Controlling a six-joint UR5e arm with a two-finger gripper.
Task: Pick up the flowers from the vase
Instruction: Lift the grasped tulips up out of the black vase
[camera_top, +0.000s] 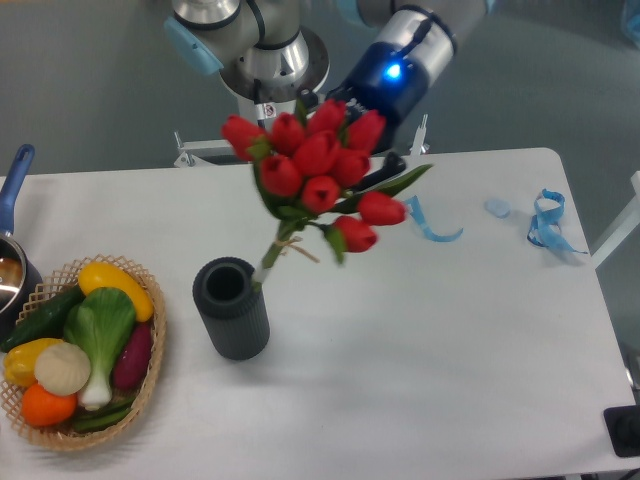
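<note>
You see the flowers (318, 172) raised in the air above the table (420, 340), with the red buds bunched at the top and the tied stems slanting down to the left. The stem ends sit just beside the rim of the vase (231, 308), at its upper right; you cannot tell whether they touch it. The vase stands upright on the table, and its dark mouth shows nothing inside.

The gripper (372, 172) sits behind the bunch, at its right side. Its fingers are mostly hidden by the buds and leaves, so you cannot tell how wide they stand; the bunch hangs clear of any other support. A blue light glows on the gripper body.

To the left of the vase, a wicker basket (85, 352) holds mixed vegetables. A pot with a blue handle (14, 178) sits at the left edge. Blue ribbon scraps (545, 222) lie well apart at the far right.
</note>
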